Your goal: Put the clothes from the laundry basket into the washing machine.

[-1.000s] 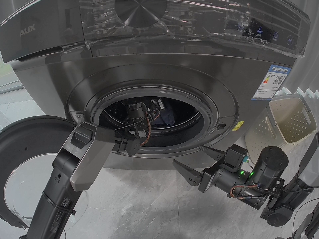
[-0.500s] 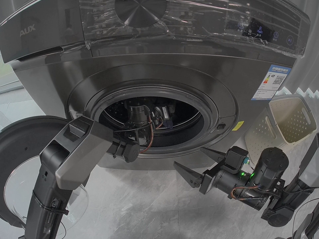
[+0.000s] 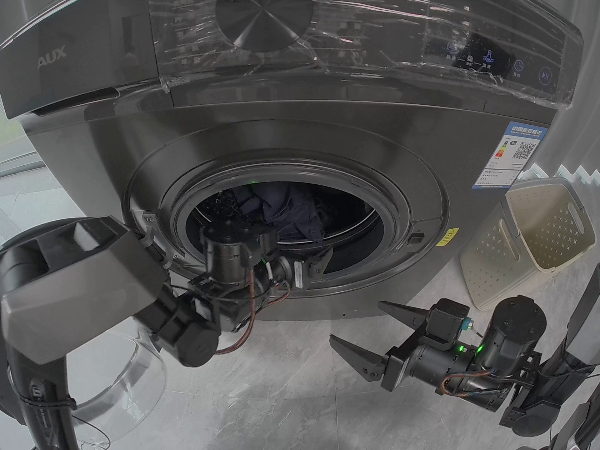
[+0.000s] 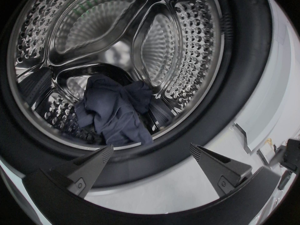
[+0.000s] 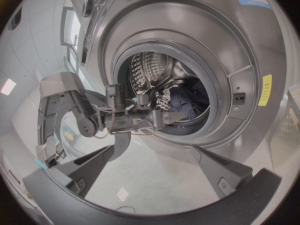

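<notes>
Head view puts the dark navy crumpled garment (image 3: 284, 210) inside the grey front-loading washing machine (image 3: 312, 132), low in the perforated steel drum (image 4: 175, 47) and free of both arms. So read the step in hand as the end of a drop-off: the cloth is delivered, and nothing is being carried.

Your left gripper (image 4: 150, 147) hangs just outside the mouth, at the lower part of the rubber door seal (image 4: 237, 88), pointing into the drum. Its jaws are spread wide and bare, with the garment well beyond the tips. The left forearm comes in low from the left, wrist level with the bottom of the opening.

Your right gripper (image 3: 355, 323) hovers over the pale marbled floor (image 3: 281, 382) below and to the right of the opening, jaws likewise parted and holding nothing.

The cream latticed plastic laundry basket (image 3: 544, 220) stands by the machine's right side; the part of its inside that shows is bare wall. Next, you would likely turn the right arm to that basket and check it for remaining clothes, keeping the left clear of the seal.
</notes>
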Motion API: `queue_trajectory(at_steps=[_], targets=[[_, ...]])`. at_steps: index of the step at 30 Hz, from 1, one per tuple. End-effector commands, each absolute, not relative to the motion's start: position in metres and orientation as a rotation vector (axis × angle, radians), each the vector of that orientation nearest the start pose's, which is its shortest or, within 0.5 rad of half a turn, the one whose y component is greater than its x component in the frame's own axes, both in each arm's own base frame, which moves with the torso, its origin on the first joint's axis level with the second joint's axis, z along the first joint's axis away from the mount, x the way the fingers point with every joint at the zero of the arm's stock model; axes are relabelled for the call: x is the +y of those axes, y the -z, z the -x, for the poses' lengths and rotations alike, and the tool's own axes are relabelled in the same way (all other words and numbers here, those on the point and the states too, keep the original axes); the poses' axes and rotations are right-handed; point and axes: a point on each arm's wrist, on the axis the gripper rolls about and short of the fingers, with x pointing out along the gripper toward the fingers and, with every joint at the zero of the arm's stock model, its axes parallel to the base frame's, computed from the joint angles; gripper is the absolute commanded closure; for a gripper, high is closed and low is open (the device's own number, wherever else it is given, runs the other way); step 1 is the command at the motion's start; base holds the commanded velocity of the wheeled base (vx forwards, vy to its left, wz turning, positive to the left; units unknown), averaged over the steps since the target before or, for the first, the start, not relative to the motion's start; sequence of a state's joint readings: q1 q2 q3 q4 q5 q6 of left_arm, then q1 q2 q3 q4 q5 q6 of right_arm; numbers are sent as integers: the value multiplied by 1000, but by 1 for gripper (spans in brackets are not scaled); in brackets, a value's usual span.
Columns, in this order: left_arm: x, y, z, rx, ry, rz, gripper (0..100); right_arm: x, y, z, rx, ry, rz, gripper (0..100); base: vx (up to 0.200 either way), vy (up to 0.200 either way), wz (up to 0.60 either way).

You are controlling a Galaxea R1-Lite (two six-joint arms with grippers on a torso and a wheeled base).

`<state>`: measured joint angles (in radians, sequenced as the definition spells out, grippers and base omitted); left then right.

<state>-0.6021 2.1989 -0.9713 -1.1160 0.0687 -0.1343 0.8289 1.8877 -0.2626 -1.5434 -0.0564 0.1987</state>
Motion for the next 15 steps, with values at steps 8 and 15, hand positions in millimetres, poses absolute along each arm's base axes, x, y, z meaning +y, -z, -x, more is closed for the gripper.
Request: queue_trajectory(at_steps=[8, 15], targets=[[-160, -132, -198, 96, 698, 81, 0, 156, -103, -143, 182, -759, -137, 0, 0, 0, 0], [-134, -132, -165, 107, 698, 79, 0, 123, -115, -139, 127, -621, -165, 0, 0, 0, 0]])
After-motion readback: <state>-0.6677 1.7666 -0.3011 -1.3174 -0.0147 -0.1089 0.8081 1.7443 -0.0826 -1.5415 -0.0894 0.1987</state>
